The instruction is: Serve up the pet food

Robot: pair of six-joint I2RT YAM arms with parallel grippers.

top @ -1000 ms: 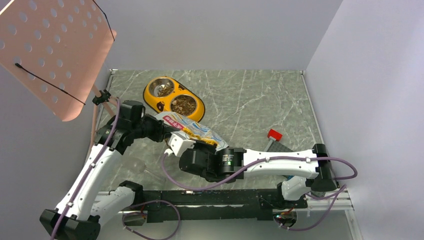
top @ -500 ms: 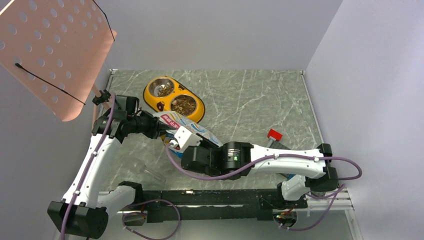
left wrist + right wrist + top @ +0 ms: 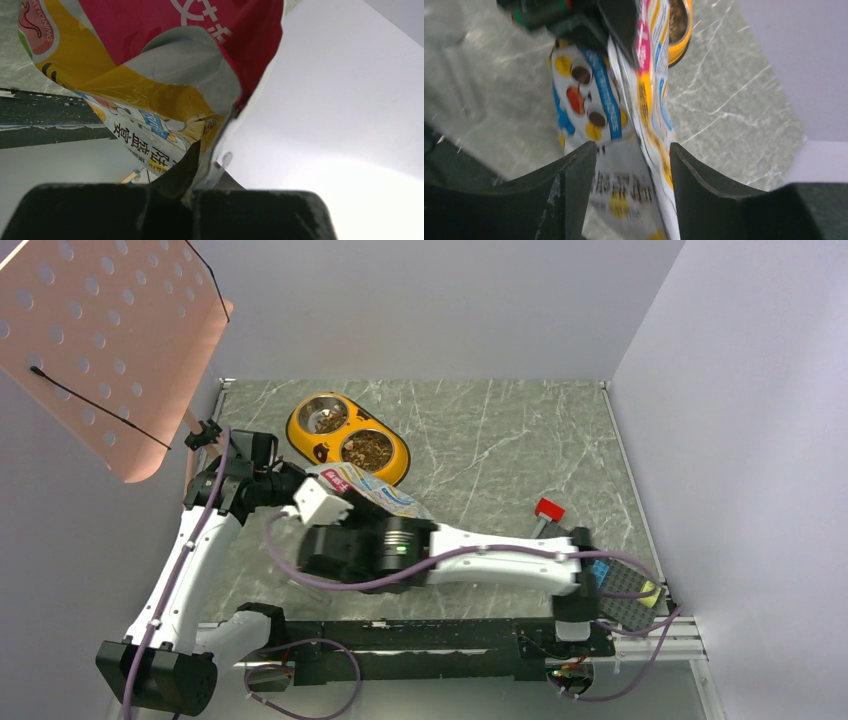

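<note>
The glossy white, pink and yellow pet food bag hangs just in front of the yellow double bowl. My left gripper is shut on the bag's edge, and the left wrist view shows the crumpled foil pinched in the left gripper. My right gripper is open, its fingers astride the bag's lower part with gaps on both sides. Brown pet food lies in both steel cups, and the pet food also shows in the right wrist view.
A pink perforated board stands at the back left. A red-topped item sits to the right, and a dark mat lies near the right arm's base. Grey walls close the table's back and right sides.
My right gripper went from shut on the bag to open, and the right arm swung left in front of the bag. My left gripper stayed shut on the bag and shifted slightly left.
</note>
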